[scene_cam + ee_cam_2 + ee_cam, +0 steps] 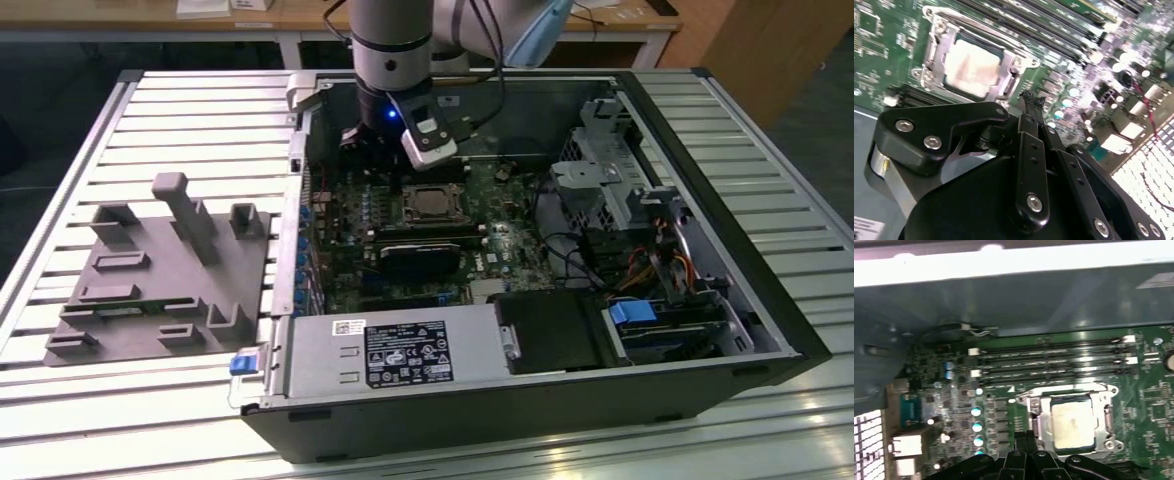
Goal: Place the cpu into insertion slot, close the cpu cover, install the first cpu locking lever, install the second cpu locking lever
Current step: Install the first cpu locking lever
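Clenched and empty, the end effector [1029,98] is hovering just beside the cpu [974,67], which is sitting under the cpu cover [936,47]; lever locking is seemingly getting underway, demanding precise tip placement.

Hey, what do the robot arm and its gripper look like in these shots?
The arm is a silvery-grey cylinder with a blue light glowing at its wrist, a pale camera module mounted beside it and black cables looping behind. The gripper is matte black, built of jointed link bars fastened with silver screws.
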Motion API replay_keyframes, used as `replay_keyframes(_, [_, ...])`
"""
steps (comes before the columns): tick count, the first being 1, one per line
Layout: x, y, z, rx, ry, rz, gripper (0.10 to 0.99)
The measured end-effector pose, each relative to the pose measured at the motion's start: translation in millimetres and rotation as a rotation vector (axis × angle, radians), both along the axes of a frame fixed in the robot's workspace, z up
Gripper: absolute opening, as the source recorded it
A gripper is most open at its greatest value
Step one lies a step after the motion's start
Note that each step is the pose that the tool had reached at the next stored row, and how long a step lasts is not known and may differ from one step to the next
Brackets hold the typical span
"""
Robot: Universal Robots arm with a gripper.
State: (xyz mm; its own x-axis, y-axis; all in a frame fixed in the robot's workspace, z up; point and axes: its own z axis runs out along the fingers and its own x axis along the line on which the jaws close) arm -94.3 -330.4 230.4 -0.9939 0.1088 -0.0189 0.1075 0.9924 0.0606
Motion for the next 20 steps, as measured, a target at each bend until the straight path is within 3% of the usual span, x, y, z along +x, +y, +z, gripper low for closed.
replay_keyframes(3, [-6.7, 0.0, 0.0, 0.001, -0.0007, 0.000, 0.102])
replay_keyframes(6, [-7.5, 0.0, 1.4, 0.003, -0.0008, 0.000, 0.102])
replay_keyframes(16, [-7.6, 0.0, 17.1, 0.009, -0.0024, 0.000, 0.102])
replay_keyframes(18, [-7.8, 0.0, 17.3, 0.018, -0.0028, 0.000, 0.102])
replay_keyframes(20, [-9.0, 0.0, 17.4, 0.041, -0.0030, 0.000, 0.102])
